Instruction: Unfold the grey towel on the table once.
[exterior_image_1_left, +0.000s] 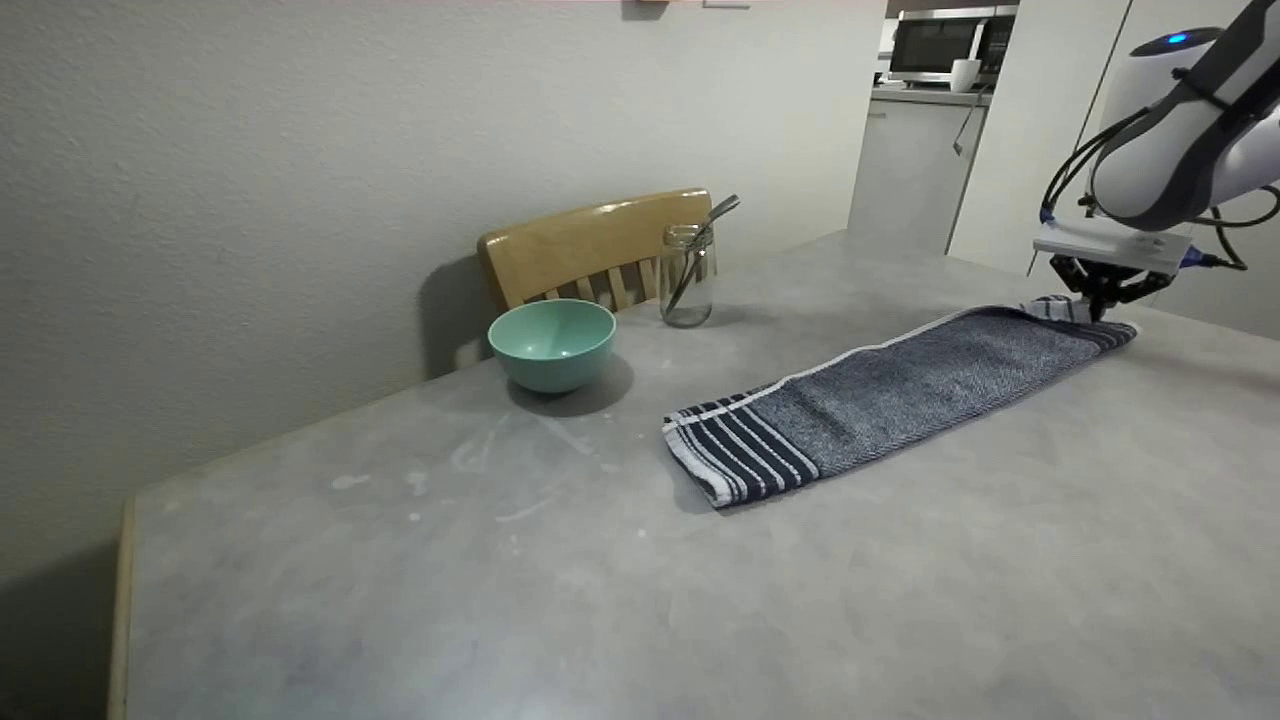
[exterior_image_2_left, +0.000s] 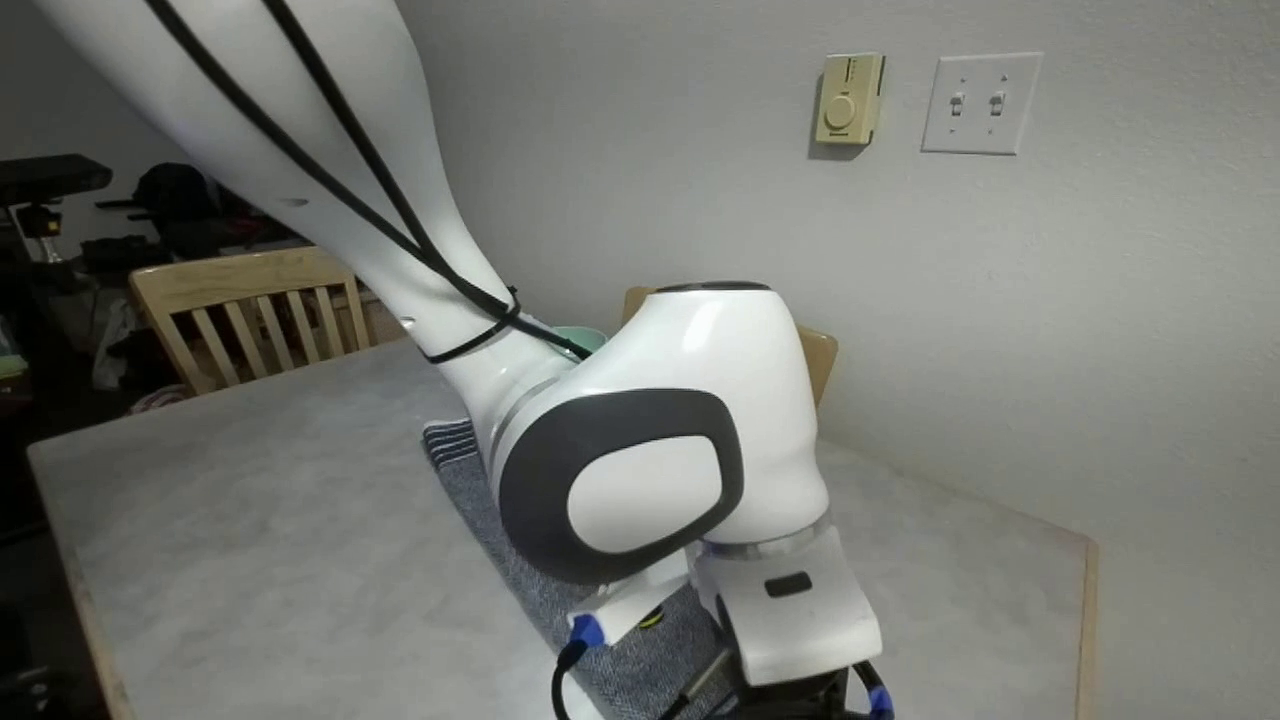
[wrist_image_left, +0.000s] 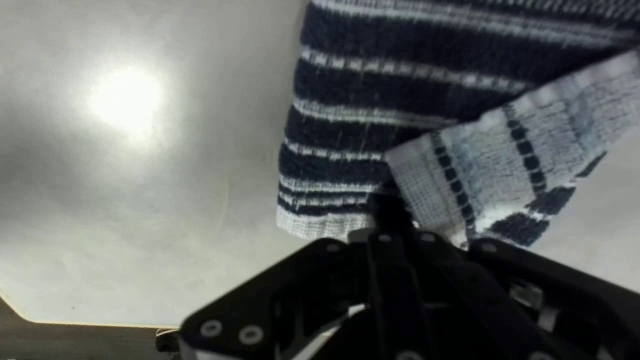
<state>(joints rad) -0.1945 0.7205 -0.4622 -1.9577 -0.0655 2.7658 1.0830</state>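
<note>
A: Where's the grey towel (exterior_image_1_left: 900, 395), and how is it lying?

B: On the counter (exterior_image_1_left: 560, 600), a long narrow strip. In an exterior view its long axis runs diagonally: lower-left end near the teal bowl (exterior_image_1_left: 553, 350) but apart from it, upper-right end under the fingers (exterior_image_1_left: 1097, 306). Navy-and-white bands at both short ends, stripes crossing the long axis. White edging along the long side that faces the bowl and the glass jar (exterior_image_1_left: 687, 285). Jar also apart from the cloth.

A: And from more angles?

B: In an exterior view the arm (exterior_image_2_left: 640, 490) hides a good part. What shows runs upper left to lower right, striped end at upper left. Wrist view: the opposite striped end, long axis going up and out past the top edge, stripes near level, dipping slightly to the right.

A: Fingers?

B: Together, clamped on the hem at that end. Exact pinch is dark in the wrist view, can't tell how much cloth is in there. Beside them a flap is folded back, pale face up, its dark stripe lines slanted against the bands underneath. Rest of the strip lies roughly flat.
</note>
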